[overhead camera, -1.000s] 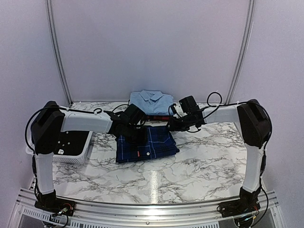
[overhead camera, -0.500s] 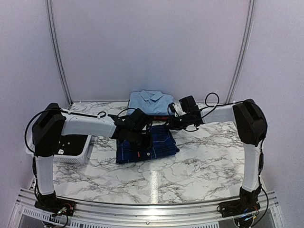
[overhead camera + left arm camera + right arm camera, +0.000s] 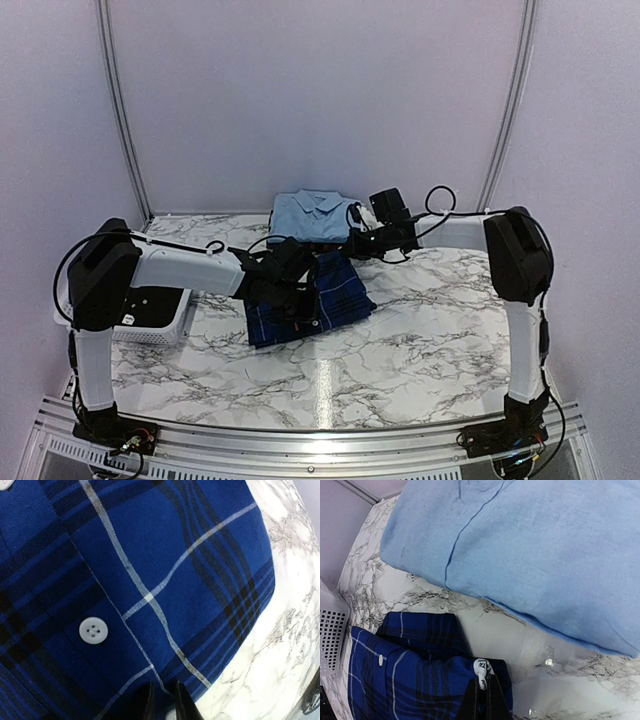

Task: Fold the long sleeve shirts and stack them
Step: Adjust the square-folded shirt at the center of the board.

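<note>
The navy plaid shirt (image 3: 335, 290) lies folded mid-table, its white button (image 3: 93, 630) showing in the left wrist view. My left gripper (image 3: 164, 692) rests low on its front, jaws nearly together with a ridge of the cloth pinched between them. At the shirt's far right corner my right gripper (image 3: 484, 684) is shut on the edge of the navy plaid shirt (image 3: 415, 680), where a white label (image 3: 482, 669) sticks up. The folded light blue shirt (image 3: 318, 214) lies just behind, and it fills the top of the right wrist view (image 3: 540, 550). The navy shirt's left part is hidden under my left arm.
A white slotted basket (image 3: 165, 322) stands at the table's left edge, and its corner (image 3: 330, 635) shows in the right wrist view. Marble tabletop (image 3: 430, 340) stretches in front and to the right of the shirts. White walls enclose the back.
My right gripper has moved left to the navy shirt's far corner and closed on it. My left gripper has slid a little toward the shirt's front edge.
</note>
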Motion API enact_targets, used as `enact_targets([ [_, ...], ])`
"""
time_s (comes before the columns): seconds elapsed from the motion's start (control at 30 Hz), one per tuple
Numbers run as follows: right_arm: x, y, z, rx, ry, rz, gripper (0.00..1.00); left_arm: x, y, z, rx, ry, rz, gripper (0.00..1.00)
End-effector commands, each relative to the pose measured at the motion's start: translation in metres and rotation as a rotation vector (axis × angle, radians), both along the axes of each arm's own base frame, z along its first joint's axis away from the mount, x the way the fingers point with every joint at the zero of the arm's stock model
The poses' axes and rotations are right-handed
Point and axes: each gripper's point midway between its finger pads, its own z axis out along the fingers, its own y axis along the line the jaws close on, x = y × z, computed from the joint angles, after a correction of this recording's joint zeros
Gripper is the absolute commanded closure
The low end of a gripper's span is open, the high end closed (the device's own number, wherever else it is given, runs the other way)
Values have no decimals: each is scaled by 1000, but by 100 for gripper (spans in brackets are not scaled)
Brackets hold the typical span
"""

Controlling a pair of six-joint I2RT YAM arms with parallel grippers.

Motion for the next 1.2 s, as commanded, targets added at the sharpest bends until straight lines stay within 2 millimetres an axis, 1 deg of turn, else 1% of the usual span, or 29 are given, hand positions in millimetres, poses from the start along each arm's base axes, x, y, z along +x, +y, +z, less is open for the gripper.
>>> enact_targets([
  [0.0, 13, -3, -25, -45, 26, -30, 97, -13, 11, -22, 63, 47, -34, 83],
  [0.07, 13, -4, -25, -58, 24, -28, 89, -9, 10, -14, 55, 28, -31, 82],
  [0.1, 13, -6, -23, -66, 18, -28, 83, -7, 9, -9, 50, 14, -28, 81],
  [0.13, 12, -8, -19, -74, 7, -30, 77, -5, 9, -3, 43, 4, -21, 81],
  [0.2, 12, -12, -8, -90, -16, -34, 66, 1, 7, 15, 12, -20, -2, 81],
  [0.27, 9, -17, 7, -110, -41, -40, 59, 9, 9, 33, -15, -48, 31, 80],
  [0.37, 1, -28, 27, -130, -79, -67, 57, 28, 22, 58, -38, -102, 118, 80],
  [0.43, -11, -31, 38, -129, -97, -72, 57, 40, 30, 64, -45, -114, 158, 80],
  [0.47, -19, -30, 42, -129, -105, -69, 57, 47, 34, 64, -45, -117, 170, 80],
  [0.53, -36, -27, 40, -145, -109, -62, 58, 58, 35, 61, -50, -114, 176, 80],
  [0.67, -70, -8, 37, -122, -101, 0, 59, 78, 28, 50, -60, -103, 159, 81],
  [0.73, -84, -1, 29, -107, -91, 31, 60, 91, 29, 41, -47, -105, 165, 81],
  [0.8, -95, 1, 13, -102, -61, 50, 60, 103, 38, 29, -30, -95, 201, 81],
  [0.93, -115, -5, -27, -124, 23, 68, 60, 120, 57, -1, 11, -60, 248, 81],
  [1.0, -128, -13, -48, -147, 68, 68, 61, 124, 64, -12, 21, -41, 256, 82],
  [1.1, -147, -23, -62, -160, 108, 64, 62, 127, 71, -21, 37, -32, 262, 82],
  [1.17, -161, -28, -66, -162, 125, 65, 62, 129, 73, -18, 37, -37, 262, 82],
])
